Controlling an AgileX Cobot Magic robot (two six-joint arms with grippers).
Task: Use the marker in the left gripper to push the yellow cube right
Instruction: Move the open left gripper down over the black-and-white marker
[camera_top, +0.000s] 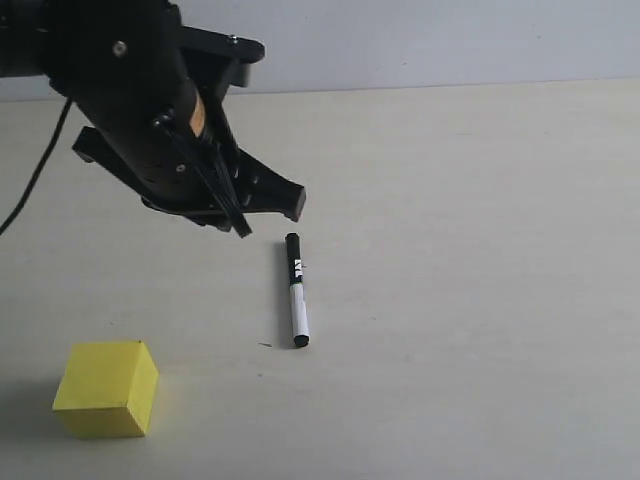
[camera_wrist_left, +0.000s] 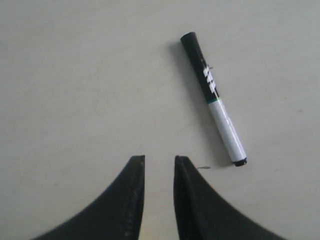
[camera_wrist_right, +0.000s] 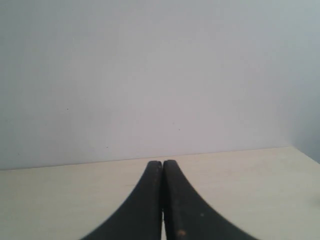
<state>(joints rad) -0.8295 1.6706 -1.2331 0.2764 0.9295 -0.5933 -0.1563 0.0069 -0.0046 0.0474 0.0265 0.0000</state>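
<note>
The marker (camera_top: 297, 290) is seen lying flat on the table (camera_top: 480, 300), near the middle of the exterior view. Its black cap end is turned toward the far edge and its white barrel toward the camera, with a small black tip at the near end. It is not gripped. In the left wrist view the marker (camera_wrist_left: 213, 97) is shown apart from the finger tips, off to one side of them, with its white end the nearer one to the fingers.

The left gripper (camera_top: 270, 215) is held above the table, up and to the left of the cap end. Its jaws are parted by a narrow gap, and only bare table is seen in that gap in the left wrist view (camera_wrist_left: 160, 160). The black arm (camera_top: 120, 90) is seen filling the upper left corner, with a cable (camera_top: 30, 190) hung at the far left.

The cube (camera_top: 107, 388) is set on the table at the lower left, well apart from the marker and from the gripper.

The right gripper (camera_wrist_right: 162, 162) is shown only in its own wrist view, its jaws pressed together over the table, with a pale wall (camera_wrist_right: 160, 75) beyond.
</note>
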